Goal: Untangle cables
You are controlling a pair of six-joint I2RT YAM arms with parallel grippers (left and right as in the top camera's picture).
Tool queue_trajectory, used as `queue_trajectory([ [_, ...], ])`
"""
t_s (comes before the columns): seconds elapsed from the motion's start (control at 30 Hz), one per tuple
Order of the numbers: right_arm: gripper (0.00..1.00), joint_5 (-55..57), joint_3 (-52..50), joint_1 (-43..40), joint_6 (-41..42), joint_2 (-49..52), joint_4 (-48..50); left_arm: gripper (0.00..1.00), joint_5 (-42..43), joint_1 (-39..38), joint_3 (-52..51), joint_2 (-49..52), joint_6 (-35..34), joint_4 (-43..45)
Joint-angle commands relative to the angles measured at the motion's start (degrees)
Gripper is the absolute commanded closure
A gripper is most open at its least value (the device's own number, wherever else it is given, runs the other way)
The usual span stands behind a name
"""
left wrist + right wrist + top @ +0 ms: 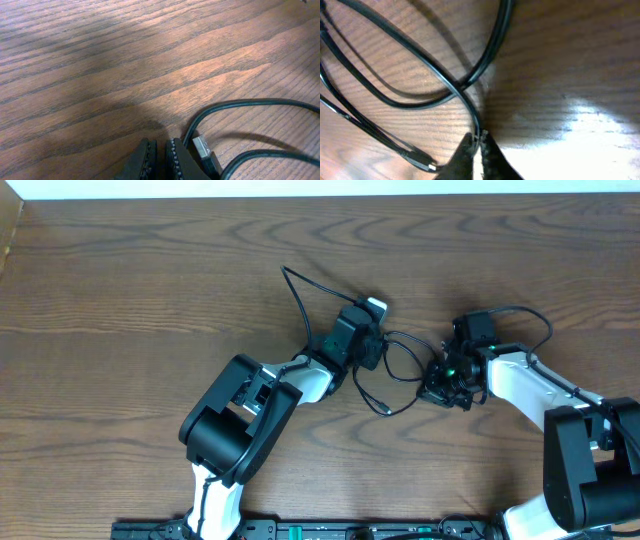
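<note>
A thin black cable [400, 338] lies in loose loops on the wooden table between my two grippers. One end lies at my left gripper, and another end with a small plug [385, 412] lies in front. My left gripper [366, 350] is shut with nothing seen between its fingers [160, 151]. A USB plug [201, 145] and a cable strand [240, 103] lie just right of them. My right gripper [440, 388] is shut on a strand of the black cable [415, 50] at its fingertips [479, 137]. No white cable is in view.
The wooden table [150, 290] stretches wide to the left and back. A light wall edge runs along the far side. A black rail [300, 530] with the arm bases lies along the front edge. Thicker black robot wires [520, 315] loop near the right wrist.
</note>
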Motion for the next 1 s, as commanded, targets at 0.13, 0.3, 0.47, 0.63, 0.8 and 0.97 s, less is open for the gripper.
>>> queue_trajectory([
  [0.13, 0.99, 11.28, -5.51, 0.9, -1.68, 6.12, -1.55, 0.87, 0.76, 0.02, -0.22, 2.23, -0.5, -0.79],
  [0.3, 0.99, 8.7, -4.39, 0.7, -4.46, 4.79, -1.14, 0.87, 0.74, 0.02, -0.22, 2.23, -0.5, -0.83],
  [0.47, 0.99, 8.92, -2.19, -0.13, -5.2, 0.0, -2.4, 0.87, 0.74, 0.02, -0.22, 2.23, -0.5, -1.27],
  [0.63, 0.99, 8.92, -0.17, -2.29, -6.62, -7.61, -5.75, 0.84, 0.74, 0.02, -0.22, 2.23, -0.48, -1.53],
  [0.8, 0.99, 8.92, 1.66, -4.59, -7.87, -15.15, -10.4, 0.75, 0.76, 0.02, -0.22, 2.23, -0.5, -1.97],
  [0.97, 0.99, 8.96, 4.09, -6.67, -9.35, -22.75, -14.49, 0.6, 1.42, 0.0, -0.22, 1.38, -0.48, -4.52],
])
